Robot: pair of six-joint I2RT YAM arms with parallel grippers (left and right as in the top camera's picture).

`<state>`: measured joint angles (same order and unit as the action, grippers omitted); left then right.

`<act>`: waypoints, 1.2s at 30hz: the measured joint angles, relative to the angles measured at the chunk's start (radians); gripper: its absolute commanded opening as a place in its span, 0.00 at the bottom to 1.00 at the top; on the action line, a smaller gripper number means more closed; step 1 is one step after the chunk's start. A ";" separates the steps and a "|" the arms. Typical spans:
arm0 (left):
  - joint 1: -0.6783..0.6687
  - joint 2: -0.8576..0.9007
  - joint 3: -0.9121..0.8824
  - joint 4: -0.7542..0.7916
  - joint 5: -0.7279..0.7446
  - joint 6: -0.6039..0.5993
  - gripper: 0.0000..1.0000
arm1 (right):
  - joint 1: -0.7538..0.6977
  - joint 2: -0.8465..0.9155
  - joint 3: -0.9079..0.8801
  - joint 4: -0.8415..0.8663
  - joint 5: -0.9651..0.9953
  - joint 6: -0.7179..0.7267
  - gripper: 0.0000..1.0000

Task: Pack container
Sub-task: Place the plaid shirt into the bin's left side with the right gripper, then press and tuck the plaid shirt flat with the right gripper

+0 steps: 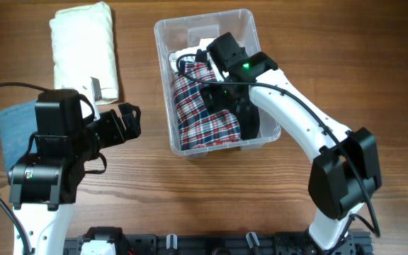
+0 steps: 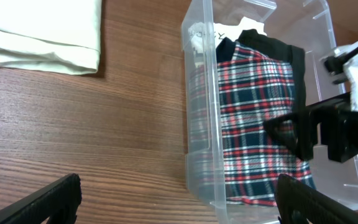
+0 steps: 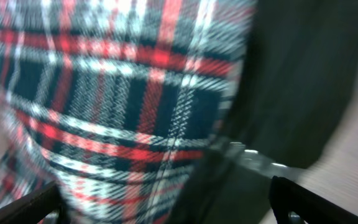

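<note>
While my right claw (image 3: 166, 205) hangs spread over plaid (image 1: 205, 117) in the bin (image 1: 163, 78), my spread left claw (image 1: 129, 120) is nearer the white cloth (image 1: 83, 49).

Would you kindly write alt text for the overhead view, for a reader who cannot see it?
From above, the right gripper reaches into a clear plastic container holding a red, white and navy plaid cloth. The left gripper hangs open outside it, near a folded white cloth and a blue cloth on the wooden table.

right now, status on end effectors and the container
Left end effector open, empty, beside container. Right end effector open, inside it over plaid cloth. White cloth outside.
</note>
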<state>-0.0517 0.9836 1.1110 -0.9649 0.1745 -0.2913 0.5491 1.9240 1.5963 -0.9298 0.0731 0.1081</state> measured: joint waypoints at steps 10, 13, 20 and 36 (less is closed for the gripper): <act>0.000 0.000 0.000 0.000 0.000 0.000 1.00 | 0.065 -0.224 0.080 0.104 -0.112 -0.169 0.04; 0.000 0.000 0.000 0.000 0.000 0.000 1.00 | 0.065 -0.047 0.071 0.109 -0.176 -0.204 0.04; 0.000 0.000 0.000 0.000 0.000 0.000 1.00 | 0.055 0.238 0.097 0.041 -0.171 -0.066 0.04; 0.000 0.000 0.000 -0.001 0.000 0.000 1.00 | 0.024 -0.128 -0.244 -0.114 -0.197 0.016 0.05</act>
<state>-0.0517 0.9836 1.1110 -0.9657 0.1749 -0.2913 0.5732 1.7962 1.3521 -1.0439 -0.1238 0.1242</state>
